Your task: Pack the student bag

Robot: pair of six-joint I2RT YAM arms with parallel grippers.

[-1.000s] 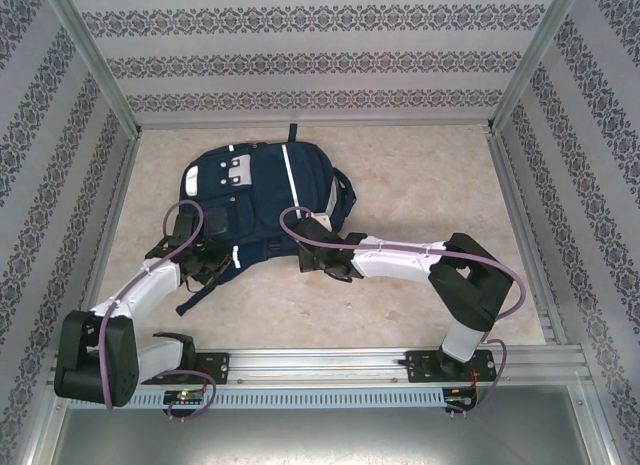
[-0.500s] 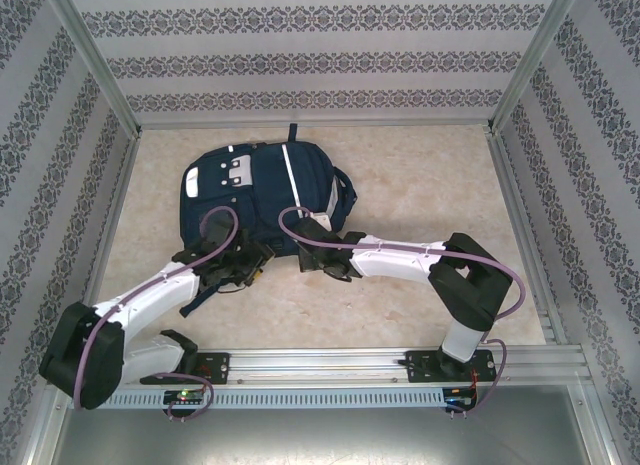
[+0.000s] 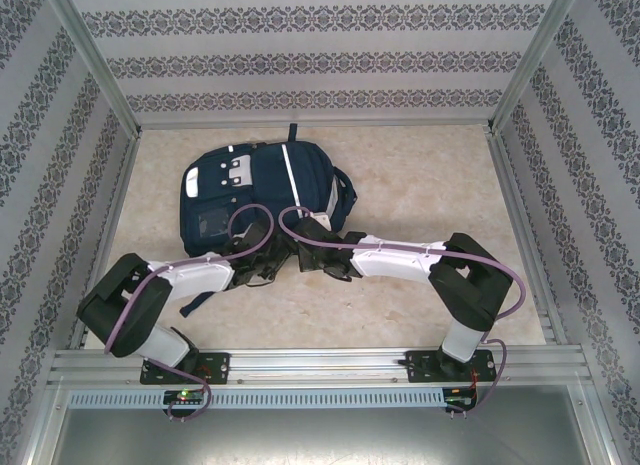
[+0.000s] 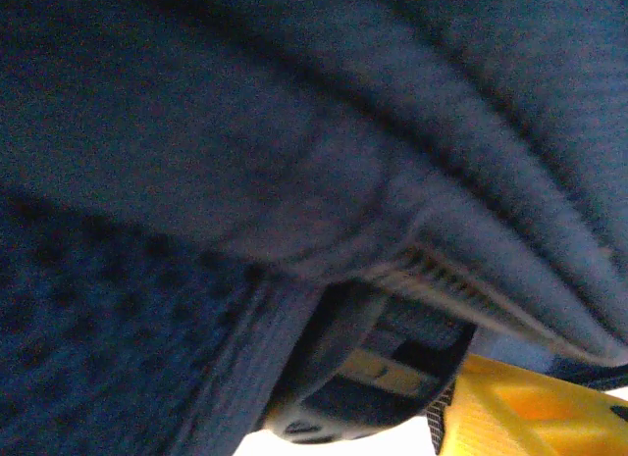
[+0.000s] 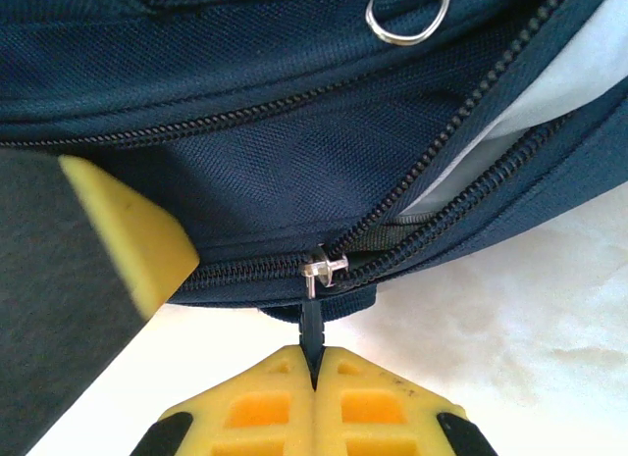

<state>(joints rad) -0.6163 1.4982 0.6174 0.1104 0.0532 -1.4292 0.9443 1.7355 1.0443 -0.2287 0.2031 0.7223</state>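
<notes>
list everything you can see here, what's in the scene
student bag: one, navy blue with white stripe, lying on the table's far left half
zip pull: one, dark tab on a silver slider, at the bag's near edge, zip partly open
ring: one, silver metal, on the bag
table: one, beige marbled, under everything
walls: three, white with dark patterned bands, around the table
rail: one, aluminium, near edge
left hand: one, black with yellow pads, against the bag's near edge
right hand: one, yellow pads shut on the zip pull
</notes>
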